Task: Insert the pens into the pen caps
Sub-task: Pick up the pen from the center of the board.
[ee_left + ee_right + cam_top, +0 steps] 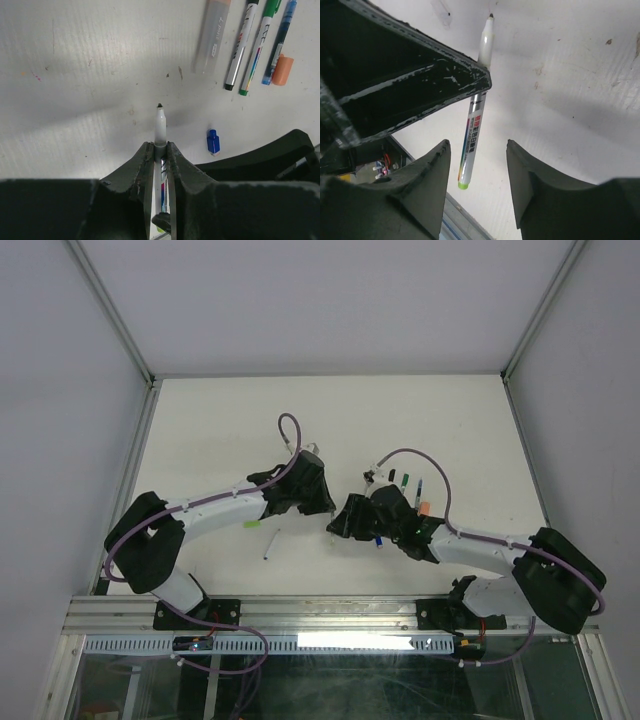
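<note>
My left gripper [160, 148] is shut on a white-barrelled pen [160, 127], which lies across the fingertips with its bare dark tip pointing forward. In the right wrist view the same pen [474, 117] hangs above the table with its light green end toward the camera, between the spread fingers of my open right gripper [477, 145], which touch nothing. From above, the left gripper [322, 508] and right gripper [340, 524] face each other at mid-table. A blue pen cap [213, 141] lies on the table just right of the held pen. An orange pen cap [283, 70] lies beside a row of pens [257, 50].
Another white pen [268, 545] lies loose on the table below the left arm. The row at the far right holds a clear-bodied pen [214, 35], a black-ended one [240, 50] and a blue one [279, 45]. A metal rail [330, 612] edges the near side.
</note>
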You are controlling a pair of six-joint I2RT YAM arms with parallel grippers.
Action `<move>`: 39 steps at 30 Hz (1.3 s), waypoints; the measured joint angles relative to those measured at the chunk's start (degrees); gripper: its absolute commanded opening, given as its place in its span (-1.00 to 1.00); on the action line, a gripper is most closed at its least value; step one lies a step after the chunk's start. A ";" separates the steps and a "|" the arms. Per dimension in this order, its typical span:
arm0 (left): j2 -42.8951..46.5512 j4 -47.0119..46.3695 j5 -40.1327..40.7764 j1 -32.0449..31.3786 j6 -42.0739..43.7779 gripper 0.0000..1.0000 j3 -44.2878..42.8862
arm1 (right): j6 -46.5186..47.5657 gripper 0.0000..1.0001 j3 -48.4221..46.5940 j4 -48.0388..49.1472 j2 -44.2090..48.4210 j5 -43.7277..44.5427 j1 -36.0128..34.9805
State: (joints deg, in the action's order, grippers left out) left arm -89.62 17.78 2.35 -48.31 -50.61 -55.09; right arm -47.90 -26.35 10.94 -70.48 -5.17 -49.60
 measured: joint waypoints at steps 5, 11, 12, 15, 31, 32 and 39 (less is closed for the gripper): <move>0.00 -0.31 -0.11 -0.50 -0.04 -0.69 0.00 | -0.55 -0.24 -0.11 1.11 -3.26 0.02 -0.04; 0.00 -0.59 -0.83 -0.50 -0.07 -0.70 0.00 | -1.44 -0.55 -0.13 3.13 -4.72 -0.02 -0.04; 0.00 -0.76 -0.94 -0.50 -0.07 -0.70 0.00 | -1.55 -0.62 -0.13 3.48 -4.79 -0.02 -0.04; 0.00 -1.20 -0.94 -0.79 -0.04 -0.67 0.00 | -1.66 -0.82 -0.22 3.96 -4.85 -0.02 -0.04; 5.57 2.25 3.67 0.48 -1.05 -0.18 2.91 | -1.73 -1.00 -0.33 -0.76 -1.77 1.88 -0.42; 7.41 3.28 4.20 1.73 -1.31 -0.17 3.93 | -1.73 -1.00 -0.33 -1.40 -1.49 2.08 -0.42; 17.20 10.23 9.68 11.91 -5.90 -0.08 11.23 | -1.73 -1.00 -0.33 -4.44 -0.55 2.84 -0.42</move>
State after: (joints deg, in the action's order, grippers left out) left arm -72.42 28.01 12.03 -36.40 -56.51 -43.86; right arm -49.63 -26.68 6.50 -71.02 -2.33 -50.02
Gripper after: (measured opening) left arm 0.433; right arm 0.076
